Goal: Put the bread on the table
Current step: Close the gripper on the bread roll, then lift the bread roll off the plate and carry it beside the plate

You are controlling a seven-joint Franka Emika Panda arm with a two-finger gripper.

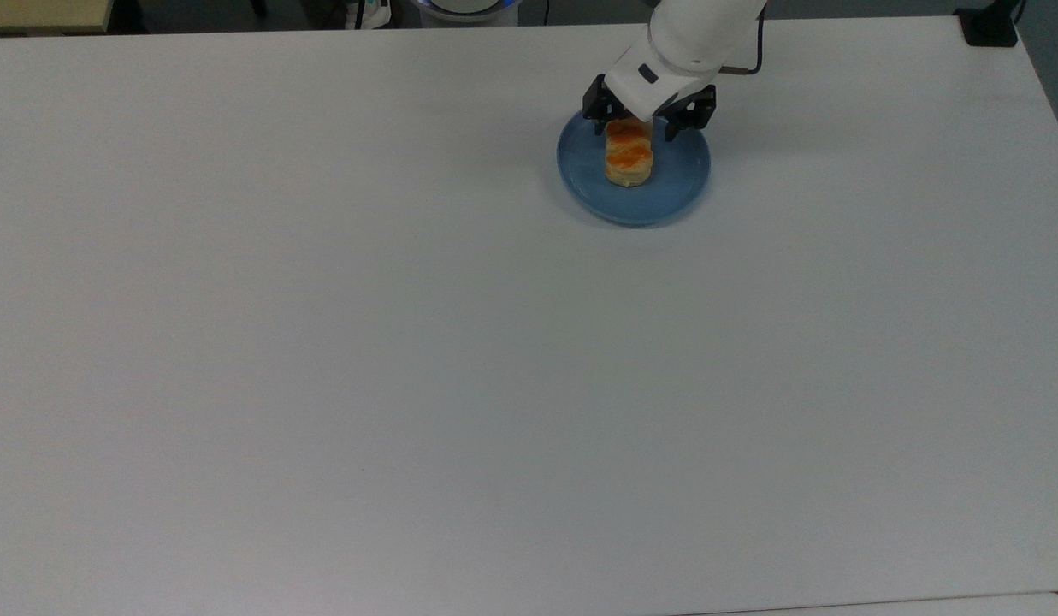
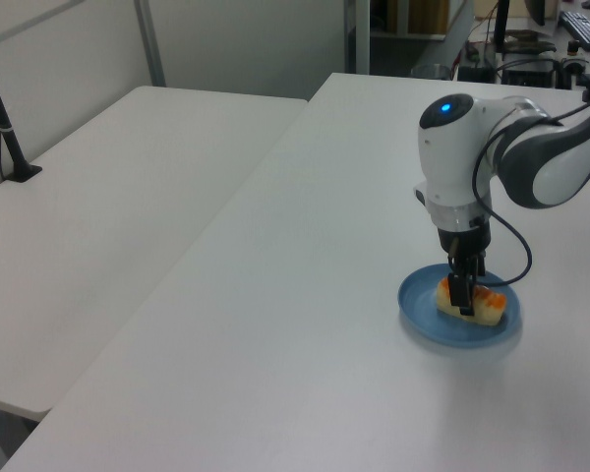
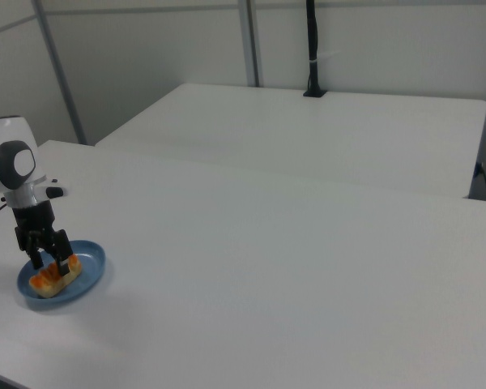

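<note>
You're at the grasp step: the gripper [image 1: 637,128] is down over the bread [image 1: 629,156], which sits on the blue plate [image 1: 678,184] near the far edge of the table [image 1: 409,342] in the top view, w/ nothing lifted yet. In the right view the two fingers [image 3: 65,264] stand apart, one on each side of the loaf's middle, so the pincer reads as spread wider than the loaf and not clamped. Whether a pad already touches the crust, you can't tell; the left view puts the near finger right in front of the loaf. Next move, as a judgement: close across the loaf's short width, then lift straight up enough to clear the plate rim, carry it sideways to bare tabletop and set it down. Watch 2 things: the grip is near the middle, but the loaf may still tip or swing once lifted; and the plate is light-looking, so a dragging finger could shove it. Plenty of free white surface toward the top view's left and bottom for the drop.
</note>
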